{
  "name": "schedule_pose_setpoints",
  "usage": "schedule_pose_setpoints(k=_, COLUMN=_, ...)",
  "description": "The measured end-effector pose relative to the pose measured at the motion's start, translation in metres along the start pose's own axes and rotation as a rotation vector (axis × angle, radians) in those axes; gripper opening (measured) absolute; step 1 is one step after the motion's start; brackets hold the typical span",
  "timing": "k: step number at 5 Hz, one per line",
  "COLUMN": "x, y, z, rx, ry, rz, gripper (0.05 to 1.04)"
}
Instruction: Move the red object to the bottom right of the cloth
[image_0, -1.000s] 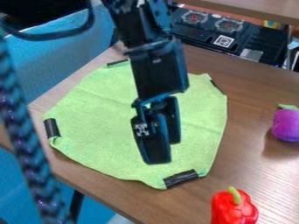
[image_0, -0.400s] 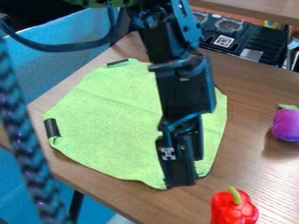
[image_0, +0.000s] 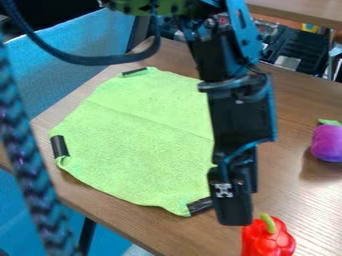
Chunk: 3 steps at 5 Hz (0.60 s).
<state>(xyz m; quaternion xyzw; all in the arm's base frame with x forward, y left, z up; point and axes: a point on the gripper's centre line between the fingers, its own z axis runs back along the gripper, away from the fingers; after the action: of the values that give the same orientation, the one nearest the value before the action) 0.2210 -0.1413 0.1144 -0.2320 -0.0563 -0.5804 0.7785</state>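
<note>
- Red pepper (image_0: 268, 241), just one, is resting on the worktop (image_0: 287, 170), below and right of the fingers (image_0: 230, 212) in the camera view.
- Both are hanging apart and empty, presumably to allow a grasp.
- One green cloth (image_0: 137, 145) is lying left of them, three black strips (image_0: 59, 146) probably pinning its edges.
- One purple toy (image_0: 327, 143) is sitting right.

On the brown wooden table (image_0: 297, 185), at the right side of the view, there was a purple vegetable (image_0: 327, 143) with a green top. A thick braided cord (image_0: 28, 170), which was blurred, went down along the left side. Behind the table, at upper left, stood a blue panel (image_0: 80, 47). At upper right there was black equipment (image_0: 306, 47), and above it one more wooden surface (image_0: 304, 9).
</note>
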Motion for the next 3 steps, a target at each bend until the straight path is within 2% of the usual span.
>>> schedule_pose_setpoints(k=2, x=0.015, y=0.012, z=-0.017, rx=0.037, ry=0.029, rz=-0.004, gripper=1.001)
schedule_pose_setpoints(k=3, x=0.016, y=0.023, z=-0.021, rx=0.073, ry=0.043, rz=-0.021, gripper=1.001)
